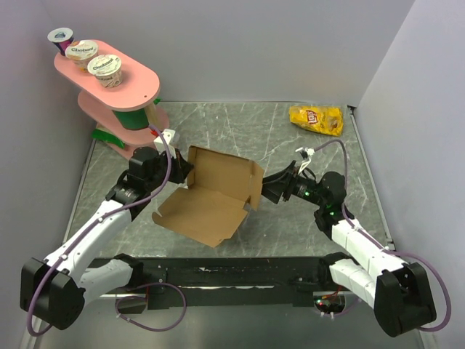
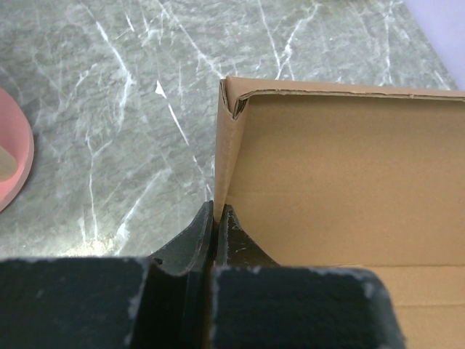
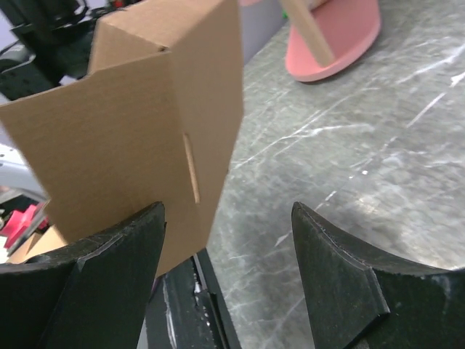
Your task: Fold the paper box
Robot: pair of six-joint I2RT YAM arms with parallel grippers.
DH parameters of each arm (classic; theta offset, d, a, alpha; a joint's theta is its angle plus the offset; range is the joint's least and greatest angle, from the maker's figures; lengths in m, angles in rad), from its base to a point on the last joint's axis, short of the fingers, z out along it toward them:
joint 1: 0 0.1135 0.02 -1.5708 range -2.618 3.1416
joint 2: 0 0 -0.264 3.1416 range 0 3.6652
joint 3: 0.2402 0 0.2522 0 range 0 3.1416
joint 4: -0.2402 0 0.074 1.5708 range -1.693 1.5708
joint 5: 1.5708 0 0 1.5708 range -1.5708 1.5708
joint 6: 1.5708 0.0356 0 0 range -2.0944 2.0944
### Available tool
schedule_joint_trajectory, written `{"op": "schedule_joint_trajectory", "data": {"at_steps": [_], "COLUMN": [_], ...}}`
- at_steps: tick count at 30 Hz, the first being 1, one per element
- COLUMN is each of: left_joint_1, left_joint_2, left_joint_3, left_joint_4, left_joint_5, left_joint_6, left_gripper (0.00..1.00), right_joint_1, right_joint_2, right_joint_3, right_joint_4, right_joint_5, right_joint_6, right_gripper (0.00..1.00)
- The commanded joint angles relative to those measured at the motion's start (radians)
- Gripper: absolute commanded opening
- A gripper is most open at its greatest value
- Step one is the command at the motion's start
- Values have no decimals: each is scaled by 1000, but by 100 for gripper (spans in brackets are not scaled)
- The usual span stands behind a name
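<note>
The paper box (image 1: 214, 190) is plain brown cardboard, half formed, with raised walls and its lid flap lying open toward the near edge. My left gripper (image 1: 182, 171) is shut on the box's left side wall; the left wrist view shows the wall (image 2: 222, 156) pinched between the jaws and the brown inside (image 2: 341, 182). My right gripper (image 1: 263, 193) is open at the box's right end. In the right wrist view the box's outer wall (image 3: 138, 153) stands against the left finger (image 3: 109, 276), with nothing between the fingers.
A pink three-tier stand (image 1: 116, 91) with three yogurt cups (image 1: 104, 67) is at the back left, its base also in the right wrist view (image 3: 334, 43). A yellow chip bag (image 1: 317, 119) lies at the back right. White walls enclose the marble table (image 1: 240, 127).
</note>
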Motion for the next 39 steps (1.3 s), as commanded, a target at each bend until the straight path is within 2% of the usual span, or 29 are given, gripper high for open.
{"op": "schedule_joint_trajectory", "data": {"at_steps": [1, 9, 16, 25, 39], "left_joint_1": [5, 5, 2, -13, -36], "left_joint_2": [5, -11, -8, -6, 4], "left_joint_3": [23, 14, 19, 27, 30], "left_joint_4": [13, 30, 14, -9, -21], "left_joint_5": [-26, 6, -4, -80, -110], "left_joint_6": [-13, -8, 2, 9, 21], "left_gripper": [1, 1, 1, 1, 1], "right_joint_1": [39, 93, 140, 216, 243], "right_joint_2": [-23, -2, 40, 23, 43], "right_joint_3": [9, 41, 56, 96, 67], "right_joint_4": [55, 6, 58, -57, 83], "right_joint_5": [5, 70, 120, 254, 246], "right_joint_6": [6, -36, -2, -60, 12], "right_gripper": [78, 79, 80, 81, 80]}}
